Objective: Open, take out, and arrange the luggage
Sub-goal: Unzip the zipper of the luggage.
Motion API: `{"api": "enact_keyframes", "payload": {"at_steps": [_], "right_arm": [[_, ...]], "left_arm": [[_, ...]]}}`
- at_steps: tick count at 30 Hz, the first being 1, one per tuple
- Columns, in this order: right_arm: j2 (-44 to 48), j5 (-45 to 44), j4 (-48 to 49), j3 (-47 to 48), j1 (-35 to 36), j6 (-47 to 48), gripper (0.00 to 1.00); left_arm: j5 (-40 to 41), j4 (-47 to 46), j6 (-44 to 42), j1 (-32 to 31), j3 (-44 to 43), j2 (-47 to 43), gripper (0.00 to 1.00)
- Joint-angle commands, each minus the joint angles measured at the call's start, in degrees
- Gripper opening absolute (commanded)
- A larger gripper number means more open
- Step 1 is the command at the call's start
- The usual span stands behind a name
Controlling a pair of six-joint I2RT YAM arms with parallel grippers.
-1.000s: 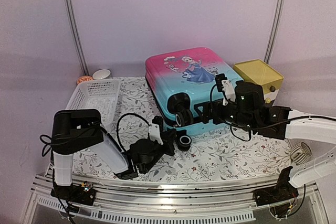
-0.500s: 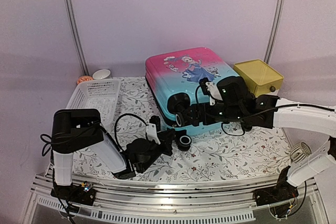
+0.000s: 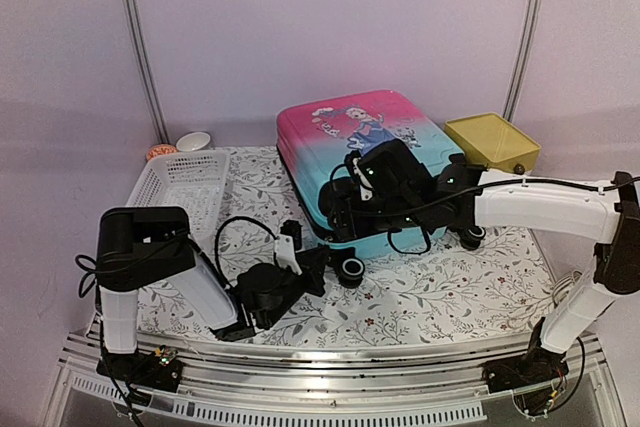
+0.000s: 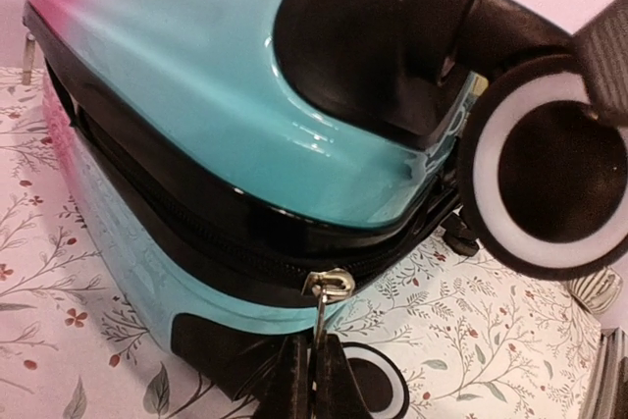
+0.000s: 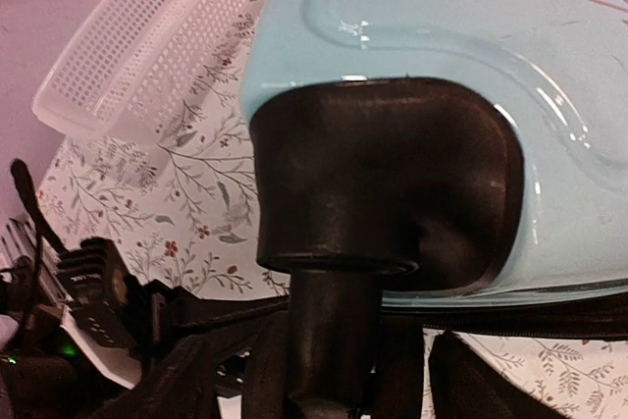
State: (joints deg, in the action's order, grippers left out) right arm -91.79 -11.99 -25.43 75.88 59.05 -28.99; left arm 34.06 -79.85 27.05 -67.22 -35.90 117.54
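Observation:
The luggage (image 3: 335,127), pink fading to turquoise, lies flat on the flowered table with its wheels toward me. Its black zipper band looks closed in the left wrist view. My left gripper (image 3: 322,259) sits low at the near left corner, shut on the metal zipper pull (image 4: 329,287), which runs down between its fingers (image 4: 294,380). My right gripper (image 3: 342,209) reaches in from the right to the upper corner wheel. Its jaws stand open, closely on both sides of the black wheel stem (image 5: 334,311) below the wheel housing (image 5: 392,183).
A white perforated basket (image 3: 180,187) stands left of the luggage, with two small bowls (image 3: 193,140) behind it. A yellow-topped box (image 3: 490,142) sits at the luggage's right rear. The right arm stretches across the luggage's front edge.
My right arm has swung left along the luggage's front to the corner wheel, and its jaws have narrowed around the stem. The left gripper keeps hold of the zipper pull, barely shifted.

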Motion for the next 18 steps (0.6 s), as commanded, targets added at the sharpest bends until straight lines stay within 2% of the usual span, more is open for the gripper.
{"api": "enact_keyframes", "payload": {"at_steps": [1,3,8,18], "right_arm": [[-1.27,-4.7,-4.19,1.95,0.97,-1.18,0.65],[-0.91,-4.86,-3.79,1.7,1.05,-1.29,0.59],[-0.73,-5.48,-3.83,1.43,1.06,-1.19,0.52],[0.01,-5.34,-3.1,1.21,1.07,-0.33,0.48]], "left_arm": [[4.16,-2.45,-0.28,1.29,1.74,-3.07,0.0],[4.44,-1.67,-0.35,1.67,2.0,-3.63,0.0],[4.91,1.32,0.73,2.93,3.22,-7.07,0.0],[0.89,9.43,5.04,8.67,3.5,-10.34,0.0]]}}
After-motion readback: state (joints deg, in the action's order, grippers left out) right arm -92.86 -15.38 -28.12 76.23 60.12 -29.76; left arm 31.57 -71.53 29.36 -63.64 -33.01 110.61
